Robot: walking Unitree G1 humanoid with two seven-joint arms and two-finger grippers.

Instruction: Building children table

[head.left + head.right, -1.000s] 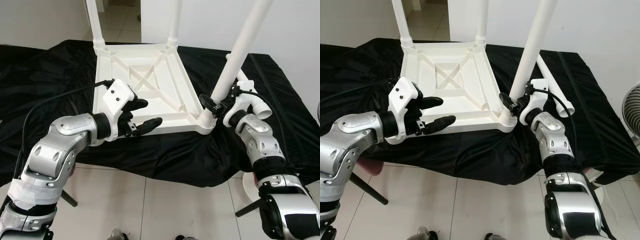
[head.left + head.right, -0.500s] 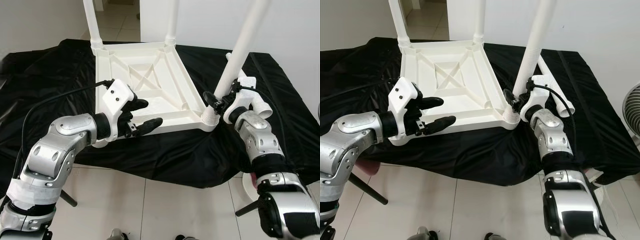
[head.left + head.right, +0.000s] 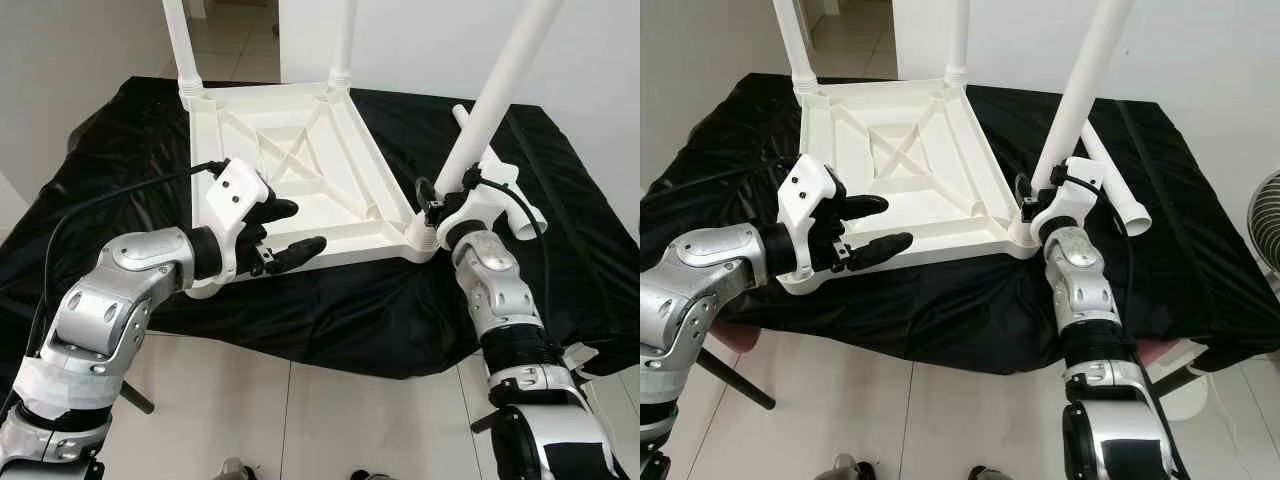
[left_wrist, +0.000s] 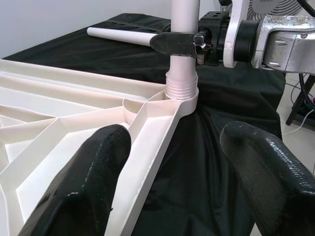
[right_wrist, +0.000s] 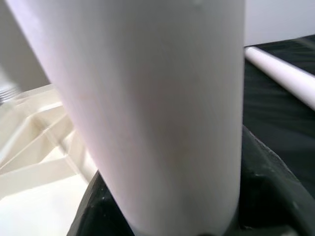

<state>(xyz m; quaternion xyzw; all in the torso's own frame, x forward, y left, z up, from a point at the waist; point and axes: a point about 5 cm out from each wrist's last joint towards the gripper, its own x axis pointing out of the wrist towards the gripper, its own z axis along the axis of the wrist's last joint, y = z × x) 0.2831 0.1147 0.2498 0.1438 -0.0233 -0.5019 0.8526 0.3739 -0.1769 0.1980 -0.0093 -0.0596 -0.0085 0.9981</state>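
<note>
**Inspector:** Right gripper [image 3: 432, 210]?

**Assistant:** Clamped on the white table leg [image 3: 490, 100], low down, just above the threaded collar where the leg meets the near right corner socket of the upturned table top [image 3: 290, 170]. In the left wrist view a black finger [image 4: 172, 42] wraps the leg's front.

**Inspector:** Left gripper [image 3: 285, 230]?

**Assistant:** Fingers spread wide, holding nothing. It hovers over the near edge of the table top, one finger above the ribbed underside, the other just off the rim, over the black cloth [image 3: 330, 310].

**Inspector:** Any markings?

**Assistant:** No readable writing on any part.

**Inspector:** Condition of the piece?

**Assistant:** White plastic, underside up, with crossed ribs. Beyond the left gripper, two further legs [image 3: 180, 45] stand in the far corners. The gripped leg leans away to the right. A loose leg [image 3: 1112, 180] lies on the cloth just beyond the right gripper.
</note>
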